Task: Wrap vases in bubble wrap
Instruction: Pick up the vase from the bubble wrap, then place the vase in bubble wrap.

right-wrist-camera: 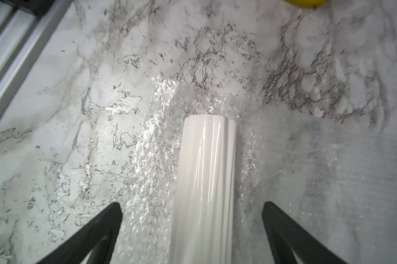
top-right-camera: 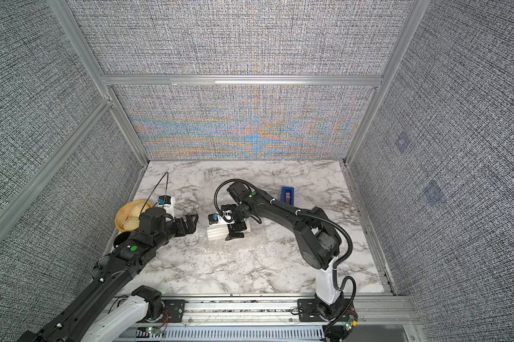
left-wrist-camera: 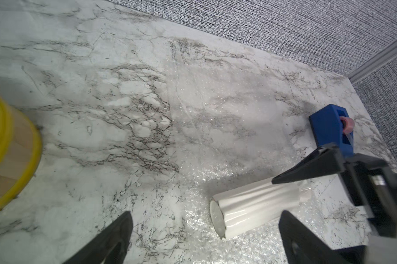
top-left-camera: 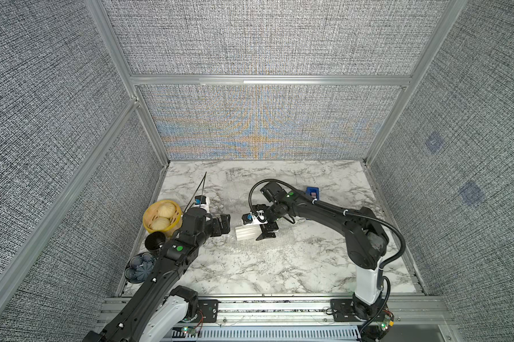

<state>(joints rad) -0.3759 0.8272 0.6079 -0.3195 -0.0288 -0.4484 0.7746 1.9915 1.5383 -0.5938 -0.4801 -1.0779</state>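
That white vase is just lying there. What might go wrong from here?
The vase lies on its side between the fingers of the open right pincer; glossy and round, it might roll off the bubble wrap if nudged. The wrap lies thin, clear and flat, so the left pincer may struggle to pinch its edge.

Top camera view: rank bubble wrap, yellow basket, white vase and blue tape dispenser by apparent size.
Largest to smallest:
1. bubble wrap
2. yellow basket
3. white vase, partly covered by the right gripper
4. blue tape dispenser
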